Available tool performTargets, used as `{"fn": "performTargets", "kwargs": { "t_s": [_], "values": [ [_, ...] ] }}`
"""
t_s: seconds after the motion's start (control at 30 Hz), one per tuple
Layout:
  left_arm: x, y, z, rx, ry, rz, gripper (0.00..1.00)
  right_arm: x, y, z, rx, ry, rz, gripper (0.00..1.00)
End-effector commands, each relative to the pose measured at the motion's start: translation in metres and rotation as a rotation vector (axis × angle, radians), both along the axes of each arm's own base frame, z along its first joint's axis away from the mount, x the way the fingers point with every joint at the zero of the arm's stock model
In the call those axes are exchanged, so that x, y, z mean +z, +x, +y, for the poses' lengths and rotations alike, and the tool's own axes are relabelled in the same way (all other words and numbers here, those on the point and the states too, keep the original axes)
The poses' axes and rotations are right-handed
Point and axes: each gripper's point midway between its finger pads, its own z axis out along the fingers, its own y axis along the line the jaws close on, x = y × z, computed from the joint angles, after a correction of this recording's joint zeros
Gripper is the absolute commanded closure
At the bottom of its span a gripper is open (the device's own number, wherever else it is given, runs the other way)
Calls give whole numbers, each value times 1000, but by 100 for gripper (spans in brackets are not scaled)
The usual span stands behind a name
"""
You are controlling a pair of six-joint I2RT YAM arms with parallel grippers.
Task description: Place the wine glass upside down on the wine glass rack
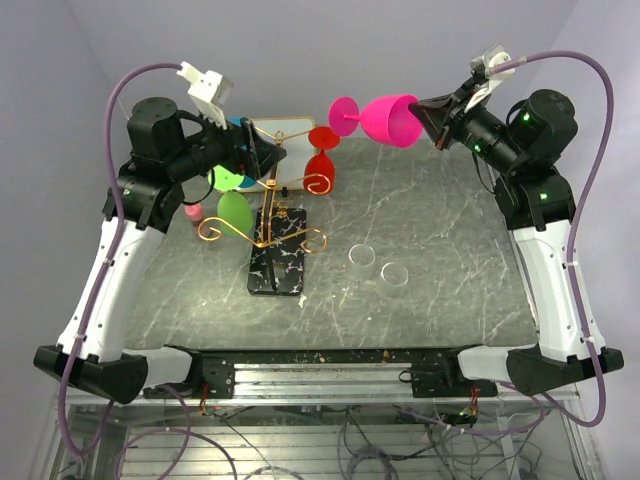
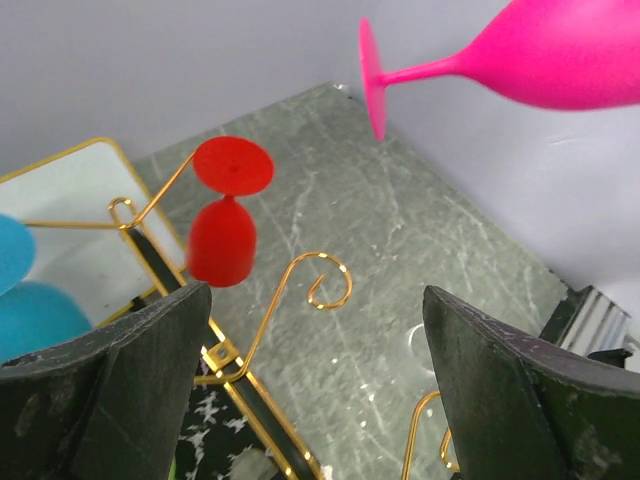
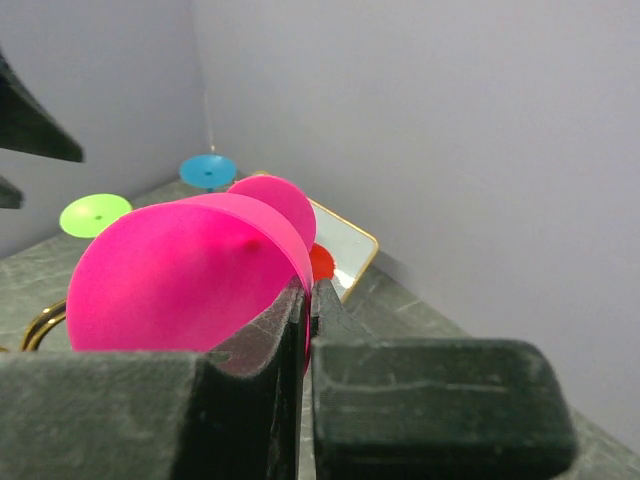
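Note:
The pink wine glass [image 1: 388, 119] lies on its side in the air, foot pointing left, above the table's far middle. My right gripper [image 1: 428, 117] is shut on its rim, one finger inside the bowl, as the right wrist view [image 3: 308, 296] shows on the glass [image 3: 180, 275]. The wine glass rack [image 1: 277, 262] has a gold post with scroll arms on a black veined base, left of centre. My left gripper [image 1: 272, 157] is open and empty above the rack's far end. In its view [image 2: 315, 370] an empty scroll arm [image 2: 320, 280] lies between the fingers and the pink glass [image 2: 540, 60] is at the upper right.
A red glass [image 1: 321, 165] hangs upside down on the rack, with a green glass [image 1: 233, 205] and a blue one [image 1: 240, 125] on its left side. A white gold-rimmed tray [image 1: 290, 130] stands behind. Two clear rings [image 1: 362, 255] lie on the table right of the base.

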Motion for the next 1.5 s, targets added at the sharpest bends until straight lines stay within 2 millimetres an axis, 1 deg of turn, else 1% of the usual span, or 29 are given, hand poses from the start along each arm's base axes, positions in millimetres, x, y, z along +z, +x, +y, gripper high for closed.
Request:
{"fn": "performTargets", "kwargs": {
  "t_s": [0.0,0.13,0.27,0.4,0.47,0.57,0.67,0.83,0.97,1.07,1.2,1.27,1.3,1.4,1.43,1.47],
  "values": [
    [21,1,-32,-79,-136,8,5,17,-16,21,126,39,-33,100],
    [14,5,-52,-122,-190,63,10,8,-21,29,176,38,-17,100],
    [10,5,-68,-182,-231,105,17,3,-25,34,208,31,-6,100],
    [6,7,-75,-195,-258,123,21,-2,-31,39,245,27,3,100],
    [1,9,-78,-198,-264,131,25,-3,-33,41,260,28,6,100],
    [-5,11,-83,-206,-263,148,32,-7,-33,42,269,25,13,100],
    [-8,13,-87,-216,-264,154,36,-11,-32,42,268,21,19,100],
    [-11,13,-92,-231,-261,161,48,-13,-32,43,273,21,25,100],
    [-13,12,-94,-236,-259,167,65,-14,-31,43,268,19,23,100],
    [-12,11,-94,-231,-255,164,74,-16,-30,42,266,17,25,100],
    [-11,11,-92,-225,-253,159,83,-20,-30,43,271,16,31,100],
    [-10,12,-91,-218,-247,151,91,-21,-30,44,273,18,35,100],
    [-9,12,-91,-214,-244,147,93,-20,-31,43,273,19,34,100],
    [-7,11,-89,-211,-243,134,93,-21,-32,44,277,20,37,100],
    [-6,9,-89,-217,-245,130,93,-21,-33,43,276,17,35,98],
    [-5,8,-90,-223,-247,125,93,-20,-33,43,275,14,32,94]
  ]
}}
